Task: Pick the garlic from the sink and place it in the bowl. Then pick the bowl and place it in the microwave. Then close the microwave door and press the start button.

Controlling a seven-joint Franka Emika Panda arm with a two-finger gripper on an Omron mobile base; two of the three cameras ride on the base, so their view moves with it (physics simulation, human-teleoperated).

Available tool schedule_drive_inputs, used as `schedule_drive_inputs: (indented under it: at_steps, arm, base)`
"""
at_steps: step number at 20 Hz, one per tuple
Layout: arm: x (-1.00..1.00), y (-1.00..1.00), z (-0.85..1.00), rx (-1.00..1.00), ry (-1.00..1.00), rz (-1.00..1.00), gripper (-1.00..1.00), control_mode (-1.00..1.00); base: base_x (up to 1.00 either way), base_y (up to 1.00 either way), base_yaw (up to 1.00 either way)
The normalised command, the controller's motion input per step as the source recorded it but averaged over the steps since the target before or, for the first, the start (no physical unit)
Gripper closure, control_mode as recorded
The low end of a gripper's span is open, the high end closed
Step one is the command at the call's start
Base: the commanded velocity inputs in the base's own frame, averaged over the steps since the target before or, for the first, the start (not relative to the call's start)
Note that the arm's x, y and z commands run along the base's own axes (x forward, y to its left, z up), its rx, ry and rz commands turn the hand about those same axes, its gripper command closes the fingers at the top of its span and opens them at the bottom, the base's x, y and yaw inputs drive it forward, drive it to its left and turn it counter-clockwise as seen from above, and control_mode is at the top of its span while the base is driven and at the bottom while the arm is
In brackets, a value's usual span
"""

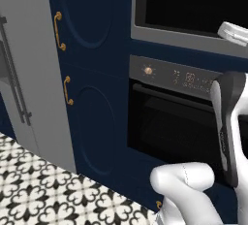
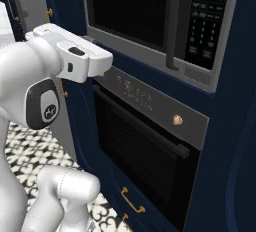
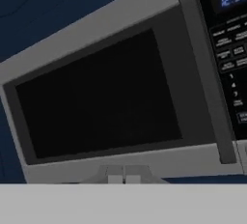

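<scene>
Nearest you, the hand (image 3: 124, 175) is closed with nothing in it; in the hand view its two tips sit pressed together at the bottom, just under the lower frame of the microwave door (image 3: 103, 100). In the right base view the white wrist reaches out at about the height of the gap between the black oven (image 2: 145, 151) and the microwave (image 2: 150, 16) above it.

The door looks shut, its frame lying flush with the cabinet front in both base views, so you are most likely on the last step: pressing start. The garlic and bowl are presumably behind the dark glass, though the window is too black to tell.

Beyond the door's vertical handle (image 3: 205, 73) sits the control panel (image 3: 231, 59), with a lit clock at the top and rows of small buttons below. The labels are too blurred to read, so you cannot yet pick out the start button; it probably lies low on the panel.

To do this well, keep the fingers closed so they act as one blunt tip. Slide the hand sideways past the handle toward the panel, staying clear of the handle so you don't catch it and pull the door open. Square the tip to the panel face, then push straight in, briefly and lightly, on one button alone. A slanted approach risks hitting a neighbouring key.
</scene>
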Motion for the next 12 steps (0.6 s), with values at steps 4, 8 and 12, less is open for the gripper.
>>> schedule_drive_inputs:
  at_steps: [4,8,12]
  arm:
    - [-0.05,-0.32,0.0,-0.19,0.16,-0.13,1.0,-1.0]
    - [-0.02,-0.1,0.0,-0.21,0.17,-0.39,1.0,-1.0]
    - [0.03,-0.22,0.0,-0.12,0.14,-0.26,1.0,-1.0]
  base:
    - [0.0,0.0,0.0]
    - [0.0,0.0,0.0]
    - [0.0,0.0,0.0]
